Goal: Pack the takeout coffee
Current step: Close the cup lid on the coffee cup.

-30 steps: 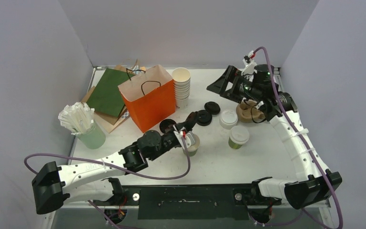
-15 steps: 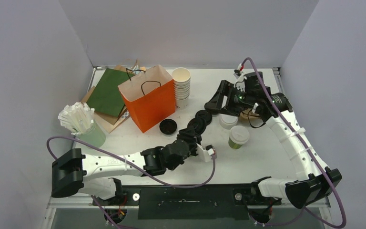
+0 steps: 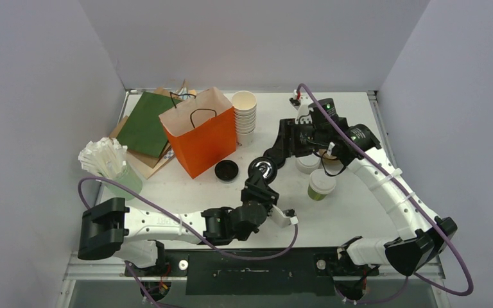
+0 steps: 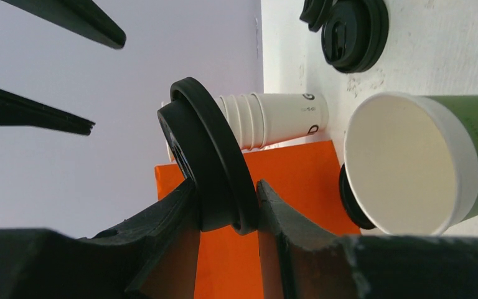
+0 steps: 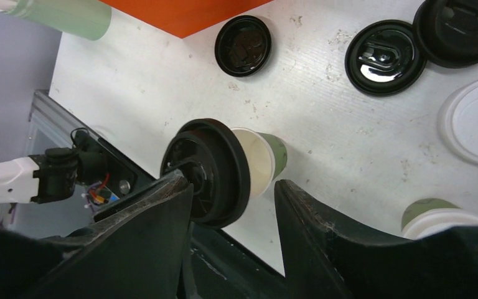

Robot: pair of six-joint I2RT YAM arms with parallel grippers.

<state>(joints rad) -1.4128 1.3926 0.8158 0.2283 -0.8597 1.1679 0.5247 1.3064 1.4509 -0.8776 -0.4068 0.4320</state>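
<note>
My left gripper (image 4: 224, 187) (image 3: 260, 181) is shut on the rim of a black lid (image 4: 211, 168) (image 3: 261, 168) and holds it on edge above the table. My right gripper (image 5: 231, 180) (image 3: 275, 154) is open and short of that black lid (image 5: 208, 171): neither finger touches it. A lidless olive-green cup (image 4: 404, 162) (image 5: 269, 156) stands just behind the lid. The takeout coffee, a green cup with a white lid (image 3: 321, 184) (image 5: 439, 215), stands right of centre.
The orange paper bag (image 3: 199, 138) stands open at the back left, with a stack of white cups (image 3: 244, 119) beside it. Loose black lids (image 5: 243, 45) (image 5: 384, 57) and a white lid (image 5: 473, 121) lie nearby. A green container of straws (image 3: 119, 176) is at the left.
My left arm has swung away from the lidless cup and raised the black lid on edge. My right arm has come left and down, its open jaws nearing the lid.
</note>
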